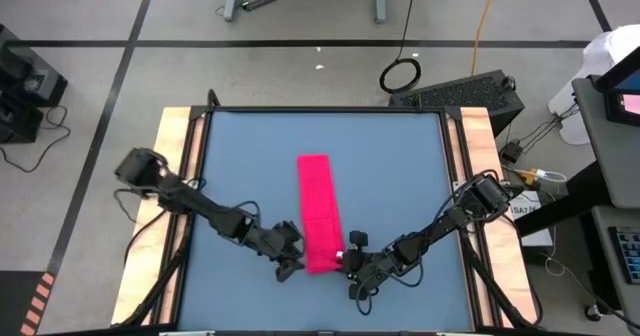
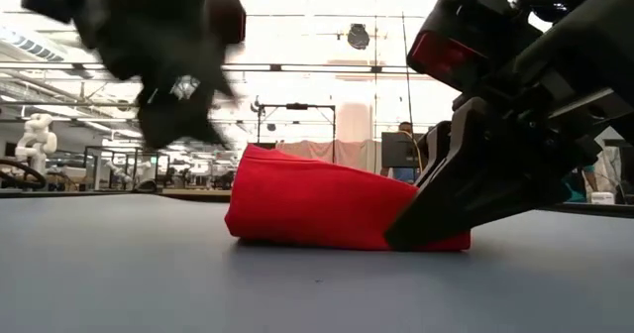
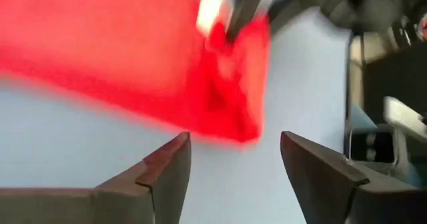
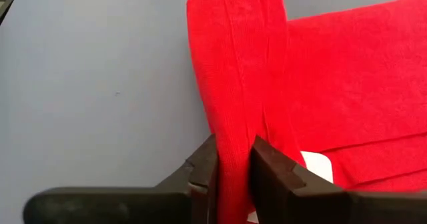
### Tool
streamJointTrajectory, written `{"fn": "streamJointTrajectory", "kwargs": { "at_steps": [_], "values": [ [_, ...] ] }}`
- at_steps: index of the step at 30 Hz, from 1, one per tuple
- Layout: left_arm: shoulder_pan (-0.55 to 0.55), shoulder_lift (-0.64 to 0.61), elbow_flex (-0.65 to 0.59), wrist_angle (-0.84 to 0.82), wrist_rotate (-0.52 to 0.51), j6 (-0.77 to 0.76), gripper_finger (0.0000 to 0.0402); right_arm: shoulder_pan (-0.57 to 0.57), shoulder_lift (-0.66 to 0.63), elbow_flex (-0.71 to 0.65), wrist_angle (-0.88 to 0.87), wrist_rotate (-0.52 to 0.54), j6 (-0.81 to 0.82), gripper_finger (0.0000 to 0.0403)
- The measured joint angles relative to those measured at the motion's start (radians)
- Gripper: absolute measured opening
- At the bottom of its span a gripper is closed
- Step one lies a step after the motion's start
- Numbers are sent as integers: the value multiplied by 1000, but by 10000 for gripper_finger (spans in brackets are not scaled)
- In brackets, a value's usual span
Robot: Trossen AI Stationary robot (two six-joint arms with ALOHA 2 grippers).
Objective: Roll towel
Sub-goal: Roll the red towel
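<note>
Bright red-pink towel [image 1: 318, 211] folded into a long strip running away from both hands, right hand [image 4: 230, 174] pinching its near-end fold, left hand [image 3: 233, 161] part open, just beside it above the blue desk [image 1: 240, 166]

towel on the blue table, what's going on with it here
Two robot arms are working on a red towel folded into a long strip on the table. The right gripper is pinching a fold of cloth at the strip's near end. The left gripper is open and holds nothing, just off that same end. Only the near end looks bunched up; the rest lies flat.
</note>
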Motion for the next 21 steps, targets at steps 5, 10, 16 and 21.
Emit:
{"fn": "streamJointTrajectory", "kwargs": {
  "at_steps": [5,10,16,21],
  "values": [
    [-132,-31,1,268,-303,374,235,-6,0,0,-3,-9,5,61],
    [-210,88,15,382,-441,529,237,-23,0,0,-1,-39,31,61],
    [-221,246,71,397,-447,531,279,-31,-1,-1,0,-67,30,61],
    [-231,342,120,415,-481,570,311,-34,-1,-1,1,-88,46,61]
  ]
}}
